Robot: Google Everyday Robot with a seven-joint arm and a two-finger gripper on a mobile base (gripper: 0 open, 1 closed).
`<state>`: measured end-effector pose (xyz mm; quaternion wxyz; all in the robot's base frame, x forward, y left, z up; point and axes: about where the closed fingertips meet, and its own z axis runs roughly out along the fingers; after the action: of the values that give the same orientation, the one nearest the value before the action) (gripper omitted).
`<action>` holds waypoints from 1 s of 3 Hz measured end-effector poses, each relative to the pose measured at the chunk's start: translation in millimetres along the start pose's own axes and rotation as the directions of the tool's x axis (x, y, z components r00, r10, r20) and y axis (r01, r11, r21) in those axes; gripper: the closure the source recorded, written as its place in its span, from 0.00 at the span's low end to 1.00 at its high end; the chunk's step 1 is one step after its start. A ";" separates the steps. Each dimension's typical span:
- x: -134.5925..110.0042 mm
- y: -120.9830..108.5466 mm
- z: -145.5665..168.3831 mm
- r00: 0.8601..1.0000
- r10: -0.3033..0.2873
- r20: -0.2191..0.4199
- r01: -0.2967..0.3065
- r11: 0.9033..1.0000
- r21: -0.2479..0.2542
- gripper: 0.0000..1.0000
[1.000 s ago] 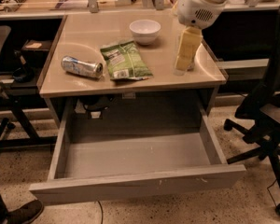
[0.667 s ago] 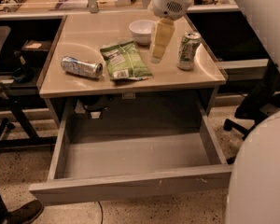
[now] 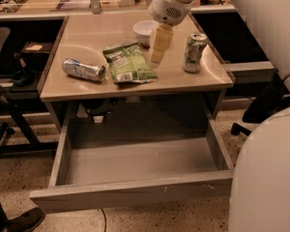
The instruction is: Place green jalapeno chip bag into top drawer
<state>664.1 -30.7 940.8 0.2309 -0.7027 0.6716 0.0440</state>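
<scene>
The green jalapeno chip bag (image 3: 128, 62) lies flat on the desk top (image 3: 87, 37), near its front edge and about the middle. The top drawer (image 3: 130, 193) is pulled wide open below the desk, and its plain grey inside (image 3: 135, 161) holds nothing. My gripper (image 3: 156, 58) points down over the desk just to the right of the bag, between the bag and an upright can. It holds nothing that I can see.
A silver can (image 3: 84, 69) lies on its side left of the bag. A green-and-white can (image 3: 194, 52) stands at the right. A white bowl (image 3: 144, 30) sits behind the gripper. My white body (image 3: 266, 178) fills the right side. A shoe (image 3: 19, 220) shows at bottom left.
My arm has swung left, from over the desk's right edge to just right of the bag. The green-and-white can it covered now shows. The bag and drawer have not moved.
</scene>
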 end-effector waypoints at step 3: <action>-27.3 -16.6 74.1 0.996 -0.019 0.084 0.025 0.997 -0.069 0.00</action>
<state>695.9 22.8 889.5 0.2347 -0.7153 0.6515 0.0942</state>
